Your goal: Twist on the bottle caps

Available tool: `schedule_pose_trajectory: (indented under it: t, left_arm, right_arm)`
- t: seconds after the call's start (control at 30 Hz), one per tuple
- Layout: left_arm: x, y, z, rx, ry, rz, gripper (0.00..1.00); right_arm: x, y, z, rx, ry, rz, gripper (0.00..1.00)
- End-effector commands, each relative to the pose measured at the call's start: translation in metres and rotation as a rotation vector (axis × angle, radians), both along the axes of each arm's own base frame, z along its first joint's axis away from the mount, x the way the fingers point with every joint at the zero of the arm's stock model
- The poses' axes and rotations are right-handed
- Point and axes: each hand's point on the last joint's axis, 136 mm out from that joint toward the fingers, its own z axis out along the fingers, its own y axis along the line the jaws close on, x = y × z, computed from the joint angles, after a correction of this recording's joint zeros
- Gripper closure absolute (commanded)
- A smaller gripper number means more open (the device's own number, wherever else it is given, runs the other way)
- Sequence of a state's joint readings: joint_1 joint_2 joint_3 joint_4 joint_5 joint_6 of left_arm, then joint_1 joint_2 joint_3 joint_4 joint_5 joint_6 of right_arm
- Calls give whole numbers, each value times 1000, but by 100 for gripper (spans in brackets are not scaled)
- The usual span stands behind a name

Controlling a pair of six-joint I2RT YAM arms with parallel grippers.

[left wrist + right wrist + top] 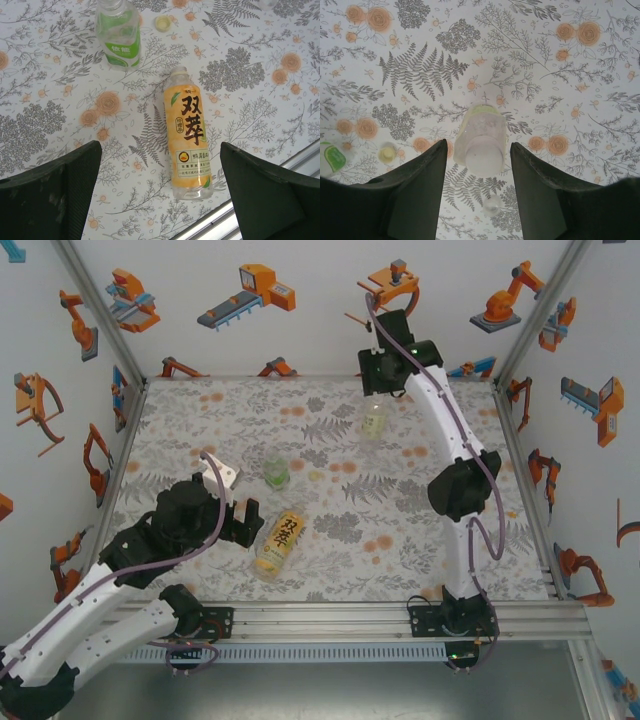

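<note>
The clear bottle (479, 127) with a pale yellow-green label stands upright at the back of the table (374, 422). A white cap (483, 159) sits on its neck. My right gripper (477, 146) hangs right above it, open, with one finger on each side of the cap and a gap on both sides. The amber bottle (189, 135) lies on its side near the front edge (278, 540), with a pale cap on its neck. My left gripper (160, 200) hovers open over its base end, holding nothing. The short green-tinted bottle (119, 32) stands beyond it.
A loose pale cap (162, 22) lies on the floral cloth right of the green-tinted bottle (275, 472); in the right wrist view this cap (387, 152) is at the left. A small clear round piece (492, 205) lies near the clear bottle. The metal rail (260, 185) runs along the front edge.
</note>
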State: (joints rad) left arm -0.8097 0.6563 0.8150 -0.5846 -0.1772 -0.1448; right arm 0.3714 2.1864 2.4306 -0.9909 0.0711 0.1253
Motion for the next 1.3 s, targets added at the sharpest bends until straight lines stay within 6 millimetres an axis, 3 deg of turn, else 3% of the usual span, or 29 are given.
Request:
schedule_pose_trajectory:
  t: [0.0,0.17,0.33,0.6,0.87,1.03,1.27]
  left_arm:
    - [3,2,11,-6,-28,12,6]
    - [2,5,13,-2,-28,20,6]
    - [-2,11,15,-4,-26,29,6]
    - [-12,28,16,-20,-36,60,6]
    - [-19,38,19,-55,-48,81,6]
    - [-23,43,22,-79,-60,92,6]
    - [-24,49,22,-95,-73,114,6]
  right_arm:
    - [-14,-6,45,19,-74,13,49]
    - [-35,17,55,58,-92,111,48]
    - [-61,50,52,95,-112,202,46]
    - [-115,118,35,225,-140,380,31]
    - [-157,186,14,393,-226,572,26]
    - [-174,222,-2,432,-264,667,22]
    - [-176,259,-35,395,-285,694,16]
